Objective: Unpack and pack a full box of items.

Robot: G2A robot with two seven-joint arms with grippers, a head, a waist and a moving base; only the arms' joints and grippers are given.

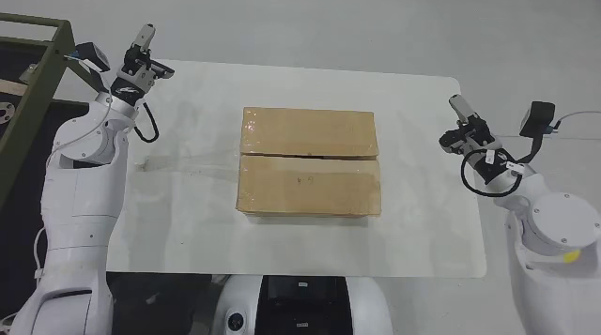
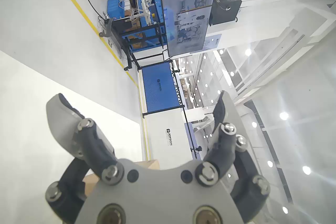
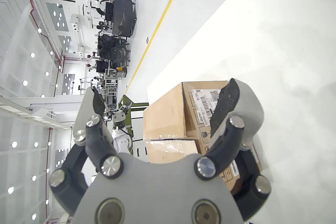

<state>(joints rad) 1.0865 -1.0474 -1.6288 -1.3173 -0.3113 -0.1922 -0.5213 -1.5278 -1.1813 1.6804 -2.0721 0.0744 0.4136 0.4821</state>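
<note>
A brown cardboard box (image 1: 309, 160) lies in the middle of the white table (image 1: 188, 213), its two top flaps closed with a seam along the middle. In the right wrist view the box (image 3: 165, 117) shows a printed label on its end face. My left gripper (image 1: 146, 58) is held up over the table's far left corner, open and empty (image 2: 139, 107). My right gripper (image 1: 462, 119) hangs at the table's right edge, open and empty (image 3: 162, 96), pointed toward the box and apart from it.
A dark green frame cart (image 1: 33, 63) stands off the table's left side, close behind the left arm. Bare tabletop surrounds the box on every side. A thin cable (image 1: 146, 129) loops from the left wrist.
</note>
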